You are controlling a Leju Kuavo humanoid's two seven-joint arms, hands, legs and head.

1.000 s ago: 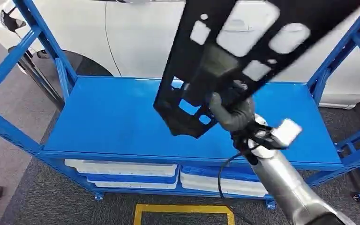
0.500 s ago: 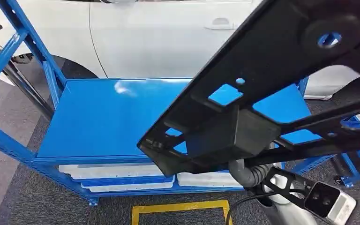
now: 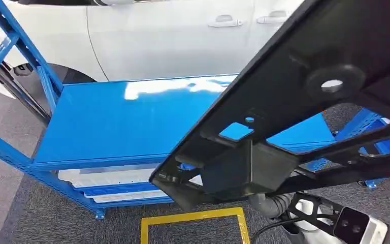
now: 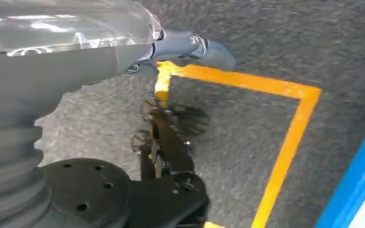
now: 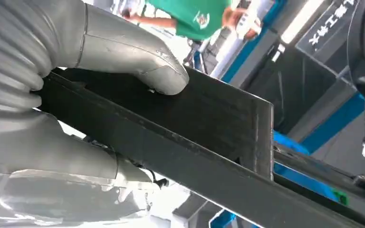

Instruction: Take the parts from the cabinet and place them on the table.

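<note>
A large black plastic panel (image 3: 304, 107) with several cutouts hangs tilted close in front of the head camera, over the right half of the blue rack. My right hand (image 3: 270, 202) grips it from below, mostly hidden by the panel. In the right wrist view the thumb (image 5: 138, 64) presses on the panel's flat face (image 5: 214, 118) and the other fingers wrap under its edge. My left hand (image 4: 62, 61) hangs above the grey carpet with a finger stretched out and nothing in it.
The blue rack's top shelf (image 3: 117, 119) is bare. White trays (image 3: 106, 178) lie on the shelf below. A white car (image 3: 172, 35) stands behind the rack. A yellow tape square (image 3: 193, 223) marks the carpet. A person in a green shirt (image 5: 195, 19) stands nearby.
The view has shifted, with the rack sliding left and up. The panel has swung from upright over the shelf to close in front of the camera, and my right hand has moved closer to me.
</note>
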